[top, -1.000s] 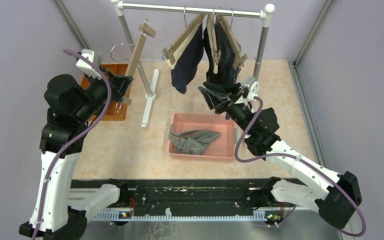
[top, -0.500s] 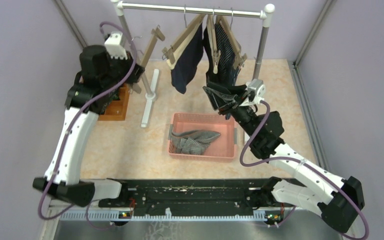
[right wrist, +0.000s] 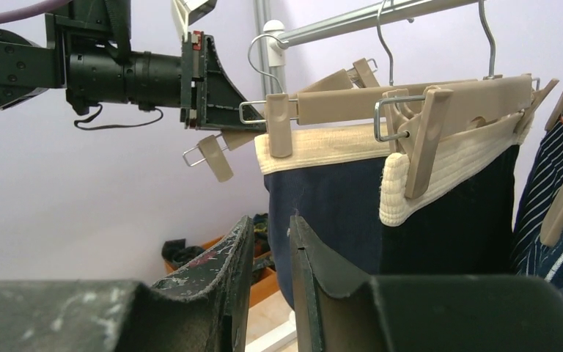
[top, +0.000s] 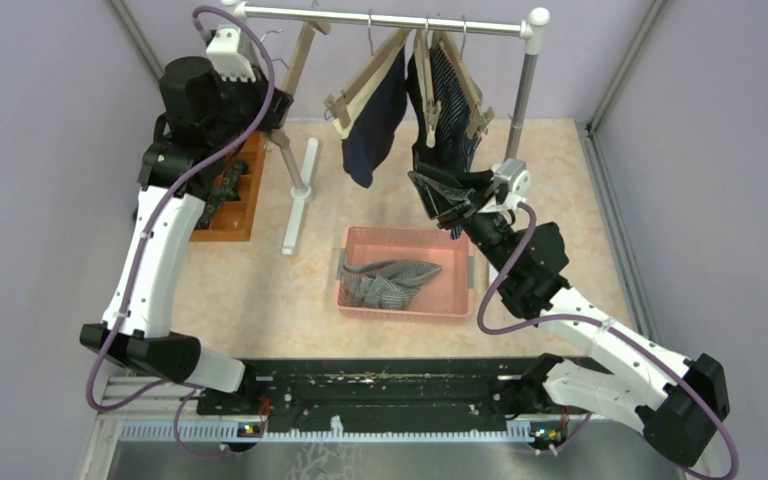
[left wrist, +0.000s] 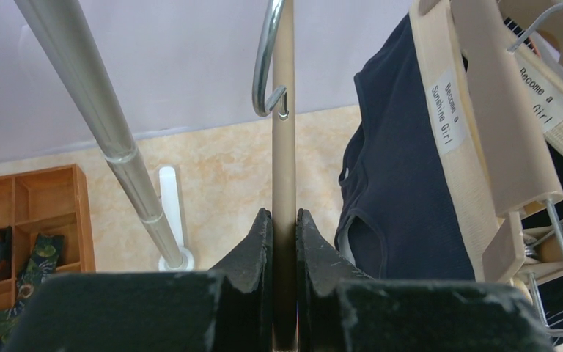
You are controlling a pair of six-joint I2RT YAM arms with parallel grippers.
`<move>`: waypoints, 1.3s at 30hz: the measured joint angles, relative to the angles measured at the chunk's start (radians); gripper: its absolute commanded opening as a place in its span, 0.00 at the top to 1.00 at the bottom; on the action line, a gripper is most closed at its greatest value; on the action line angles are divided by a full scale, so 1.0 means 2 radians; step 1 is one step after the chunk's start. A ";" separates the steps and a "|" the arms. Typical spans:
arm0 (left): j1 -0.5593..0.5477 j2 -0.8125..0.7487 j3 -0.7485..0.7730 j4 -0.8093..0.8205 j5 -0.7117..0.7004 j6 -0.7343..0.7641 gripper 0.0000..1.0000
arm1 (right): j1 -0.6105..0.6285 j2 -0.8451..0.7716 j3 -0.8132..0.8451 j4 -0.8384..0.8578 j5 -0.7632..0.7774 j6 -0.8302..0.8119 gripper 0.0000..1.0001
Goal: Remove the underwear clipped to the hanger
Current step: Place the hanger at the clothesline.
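Three boxer shorts hang clipped to wooden hangers on the rail: plain navy underwear (top: 372,125) (right wrist: 322,213) (left wrist: 403,191), black underwear (top: 423,115) (right wrist: 454,227) and navy white-striped underwear (top: 454,105) (right wrist: 550,213). The grey-white striped underwear (top: 385,282) lies in the pink basket (top: 405,234). My left gripper (top: 278,108) (left wrist: 284,220) is shut on the bar of an empty wooden hanger (top: 300,58) (left wrist: 284,147), whose hook (left wrist: 266,66) is up by the rail. My right gripper (top: 428,195) (right wrist: 273,224) hovers just below the hanging shorts, jaws a narrow gap apart with nothing between them.
The clothes rack's rail (top: 380,17) spans the back, with posts and a white foot (top: 300,200) on the left. A wooden box (top: 232,205) with dark rolled bundles sits at the left. Purple walls close in both sides.
My left arm has carried the empty hanger from above the wooden box back and slightly right toward the rail. My right gripper has shifted slightly right and stayed below the shorts.
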 measured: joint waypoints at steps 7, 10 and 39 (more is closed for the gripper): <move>0.000 -0.001 -0.011 0.031 -0.004 -0.007 1.00 | 0.000 0.002 0.000 0.000 0.000 -0.002 0.76; 0.000 0.000 -0.010 0.037 -0.009 -0.009 1.00 | 0.000 0.004 0.000 0.000 -0.001 -0.003 0.76; 0.000 0.102 0.078 0.067 -0.056 -0.005 0.04 | 0.000 0.050 0.008 -0.022 0.026 -0.016 0.77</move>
